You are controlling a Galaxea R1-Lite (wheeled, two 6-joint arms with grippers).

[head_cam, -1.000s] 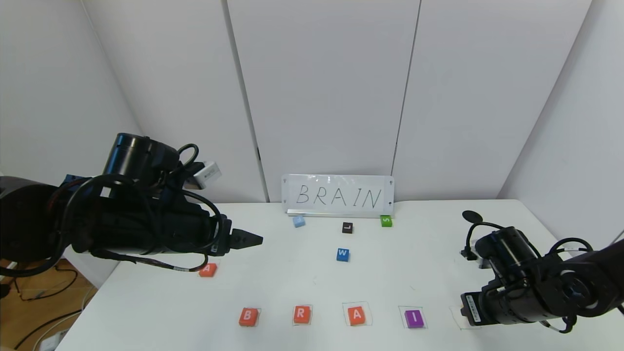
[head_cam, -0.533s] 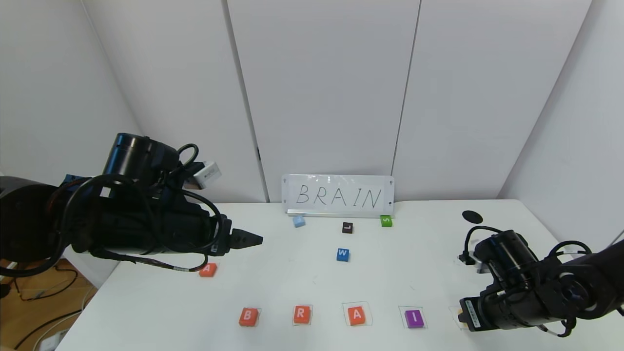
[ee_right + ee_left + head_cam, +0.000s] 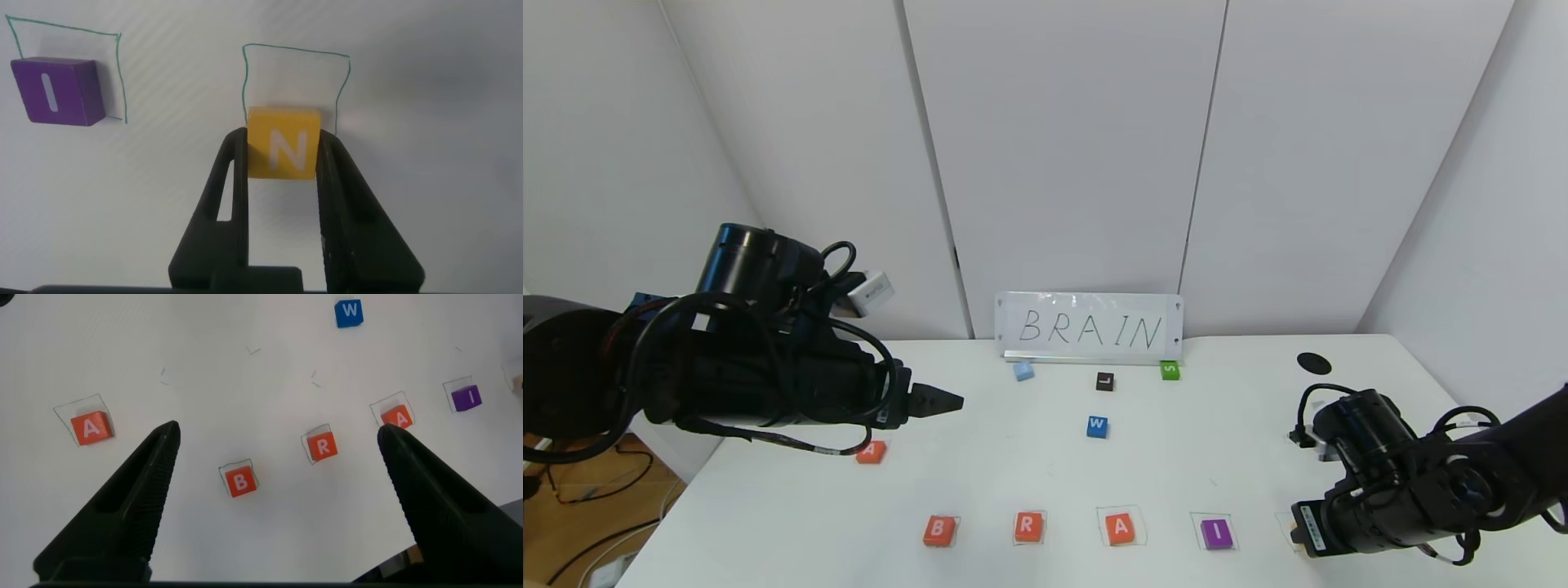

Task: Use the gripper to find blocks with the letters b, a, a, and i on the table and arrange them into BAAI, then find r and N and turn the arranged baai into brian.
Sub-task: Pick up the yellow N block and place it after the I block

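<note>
N point(image 3: 283, 149), the yellow block, is clamped between the right gripper's point(image 3: 283, 175) 2 fingers point(image 3: 231, 188), held low at the near right of the table point(image 3: 1241, 425). From the right wrist view it sits at the edge of an empty pen-drawn square point(image 3: 296, 77), overlapping that outline's near line but not inside it. Can't tell whether it touches the surface. In the head view the right gripper point(image 3: 1297, 535) is mostly hidden under its own arm, just beside the purple I point(image 3: 1216, 532).

Row along the near edge, robot's left to right: orange-red B point(image 3: 938, 531), r point(image 3: 1028, 527), A point(image 3: 1120, 529), then purple I, each in or on its own drawn square. The 2nd orange-red A point(image 3: 872, 452) sits apart, farther back on the left, partly under the left arm's cable.

Left gripper point(image 3: 935, 401) hangs above the table's left side, well apart from the row, fingers point(image 3: 131, 514) spread wide with nothing between them. Its wrist view looks down on B point(image 3: 239, 481), r point(image 3: 323, 446), A point(image 3: 398, 416) and I point(image 3: 467, 397).

Farther back: blue W block point(image 3: 1097, 426), black L block point(image 3: 1104, 381), green S block point(image 3: 1170, 370), pale blue block point(image 3: 1023, 371), and a sign point(image 3: 1089, 328) reading BRAIN leaning on the wall. 1 black round hole point(image 3: 1313, 363) at the far right.
</note>
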